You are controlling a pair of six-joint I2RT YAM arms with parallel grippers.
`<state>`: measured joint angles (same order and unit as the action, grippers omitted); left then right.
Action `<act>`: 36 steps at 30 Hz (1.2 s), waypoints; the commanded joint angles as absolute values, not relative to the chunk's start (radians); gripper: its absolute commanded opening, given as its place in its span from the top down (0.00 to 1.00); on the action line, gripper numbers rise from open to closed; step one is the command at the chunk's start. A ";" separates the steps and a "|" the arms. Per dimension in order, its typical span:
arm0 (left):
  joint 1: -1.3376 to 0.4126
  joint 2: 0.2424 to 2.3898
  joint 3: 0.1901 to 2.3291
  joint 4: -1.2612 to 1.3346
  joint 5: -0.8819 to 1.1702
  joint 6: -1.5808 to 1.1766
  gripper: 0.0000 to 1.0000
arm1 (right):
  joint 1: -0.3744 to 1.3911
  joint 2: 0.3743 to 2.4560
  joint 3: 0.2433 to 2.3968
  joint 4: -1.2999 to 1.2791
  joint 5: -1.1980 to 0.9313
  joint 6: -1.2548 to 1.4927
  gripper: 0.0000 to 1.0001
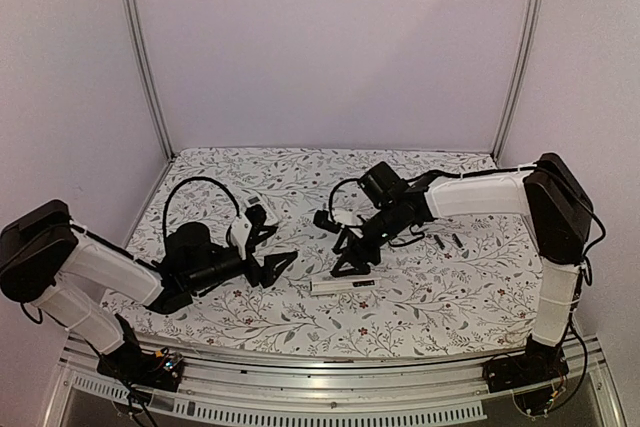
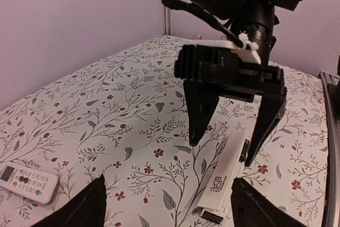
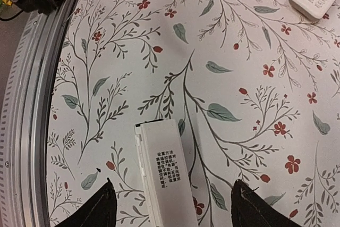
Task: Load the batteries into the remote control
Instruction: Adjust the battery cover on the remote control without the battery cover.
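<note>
Flat on the tabletop (image 1: 300, 172), the batteries (image 1: 440, 242): two tiny dark slivers side by side, out to the right, well apart from either gripper. Any colour band too small to make out.

Left of the batteries and clear of them, the remote (image 3: 164, 179): white, slim, back up with dark print showing. Lying near the front of the tabletop, roughly parallel to the rail (image 3: 21, 131). A dark patch toward one end in the top view, too small to identify.

Directly over the remote, the right gripper (image 2: 223, 151): pointing down, jaws spread wide, nothing between them but the remote's body below. One finger on each side of it. No contact with the remote.

Further left, the left gripper (image 2: 169, 195): well above the tabletop, aimed toward the right gripper, jaws wide apart, empty.

Just beside the left gripper on its far side, a second remote (image 2: 26, 181): white, shorter-looking, face up, with a small screen and coloured buttons.
</note>
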<state>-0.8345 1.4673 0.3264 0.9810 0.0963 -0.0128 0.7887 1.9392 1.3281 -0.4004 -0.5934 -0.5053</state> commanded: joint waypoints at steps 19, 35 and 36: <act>-0.816 1.518 0.326 1.029 0.042 -0.028 0.19 | 0.816 2.147 1.423 -0.562 -0.651 -0.578 0.34; -0.805 1.505 0.335 0.990 -0.011 0.023 0.19 | 0.839 2.127 1.400 -0.562 -0.600 -0.581 0.48; -0.805 1.504 0.334 0.990 -0.025 0.024 0.19 | 0.839 2.121 1.398 -0.556 -0.598 -0.581 0.50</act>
